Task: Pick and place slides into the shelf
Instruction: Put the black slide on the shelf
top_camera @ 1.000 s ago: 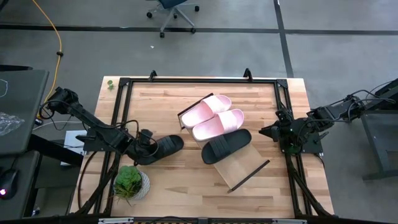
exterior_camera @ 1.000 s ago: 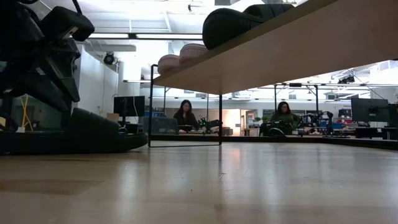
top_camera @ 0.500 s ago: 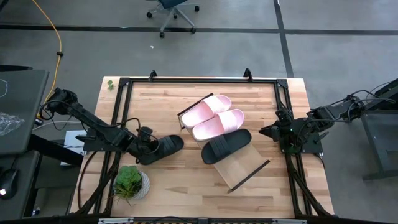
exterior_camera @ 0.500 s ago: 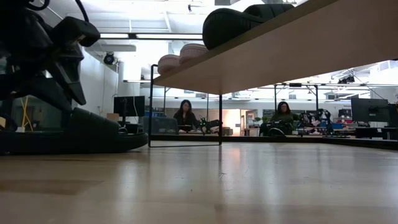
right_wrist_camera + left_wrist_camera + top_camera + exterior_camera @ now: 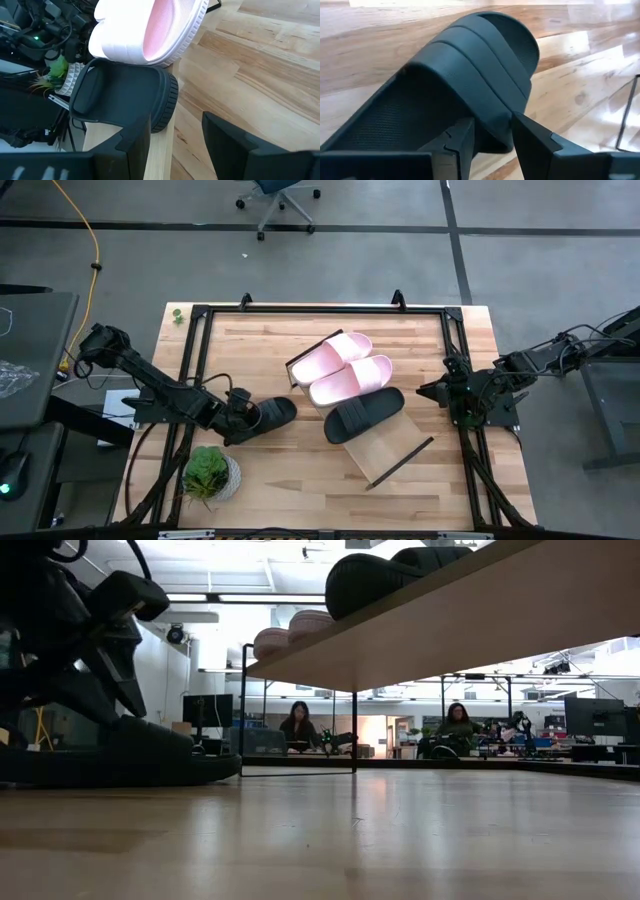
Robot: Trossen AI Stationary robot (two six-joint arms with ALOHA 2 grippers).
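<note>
While three slides sat on the shelf (image 5: pixel 395 448), the fourth black slide (image 5: pixel 268 414) lay beside it, its strap between the left claw's open fingers; right claw (image 5: pixel 437 391) waited open.

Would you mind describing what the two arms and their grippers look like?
Both arms are dark, slim and jointed, with thin black cables along them. The left gripper and right gripper each end in two flat, matte dark fingers with angular, stepped edges. No markings show on them.
</note>
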